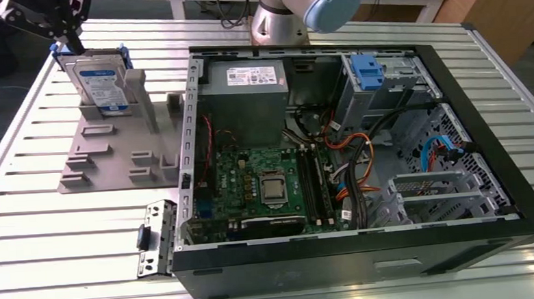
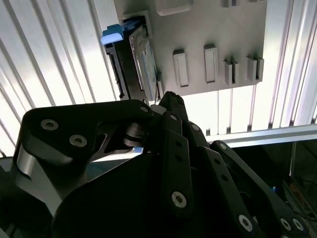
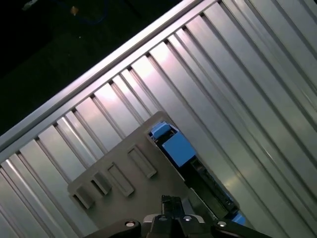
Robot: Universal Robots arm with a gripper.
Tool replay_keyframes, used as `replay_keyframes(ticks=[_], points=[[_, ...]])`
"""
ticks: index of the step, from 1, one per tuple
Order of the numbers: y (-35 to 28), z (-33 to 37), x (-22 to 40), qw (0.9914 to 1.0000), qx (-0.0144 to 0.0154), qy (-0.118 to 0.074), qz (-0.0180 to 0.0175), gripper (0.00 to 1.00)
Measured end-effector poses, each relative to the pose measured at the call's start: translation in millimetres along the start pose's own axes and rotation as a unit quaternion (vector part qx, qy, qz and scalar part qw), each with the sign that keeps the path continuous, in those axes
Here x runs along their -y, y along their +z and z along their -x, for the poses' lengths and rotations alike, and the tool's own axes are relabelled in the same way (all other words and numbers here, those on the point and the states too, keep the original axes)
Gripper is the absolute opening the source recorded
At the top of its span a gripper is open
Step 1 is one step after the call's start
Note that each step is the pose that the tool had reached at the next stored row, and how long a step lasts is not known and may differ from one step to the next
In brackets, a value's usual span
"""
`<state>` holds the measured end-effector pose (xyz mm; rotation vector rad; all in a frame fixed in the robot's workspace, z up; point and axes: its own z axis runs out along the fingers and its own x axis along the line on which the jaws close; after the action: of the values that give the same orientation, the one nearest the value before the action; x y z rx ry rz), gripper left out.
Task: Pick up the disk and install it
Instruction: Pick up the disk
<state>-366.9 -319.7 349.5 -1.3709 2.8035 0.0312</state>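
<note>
The disk (image 1: 99, 83) is a silver drive with a white-and-blue label in a blue carrier. It stands on edge in a slot at the back of the grey holder plate (image 1: 111, 154), at the exterior view's left. My gripper (image 1: 73, 42) hangs just above the disk's far top corner, its fingers drawn together and holding nothing. In the second wrist view the fingertips (image 2: 168, 99) meet at a point close to the disk's edge (image 2: 141, 59). The first wrist view has the gripper tip (image 3: 167, 202) over the holder (image 3: 119, 168), beside the blue carrier (image 3: 173, 146).
An open computer case (image 1: 488, 179) lies on the slatted metal table (image 1: 34, 244), with a grey power-supply box (image 1: 245, 89), a green board and a drive cage with a blue bracket (image 1: 365, 69). A small metal panel (image 1: 157, 237) lies by the case's near corner. The arm's base (image 1: 283, 15) stands behind.
</note>
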Motion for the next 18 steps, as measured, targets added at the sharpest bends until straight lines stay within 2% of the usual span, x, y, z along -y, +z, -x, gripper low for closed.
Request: replay_keyframes(ticks=[4,8,13,18], points=[[0.0,0.0,0.0,0.99979,-0.0002,-0.02,0.0006,0.1],[0.0,0.0,0.0,0.9992,-0.0004,-0.04,0.0011,0.1],[0.0,0.0,0.0,0.9979,-0.0006,-0.065,0.0018,0.1],[0.0,0.0,0.0,0.99604,-0.0008,-0.089,0.0024,0.1]])
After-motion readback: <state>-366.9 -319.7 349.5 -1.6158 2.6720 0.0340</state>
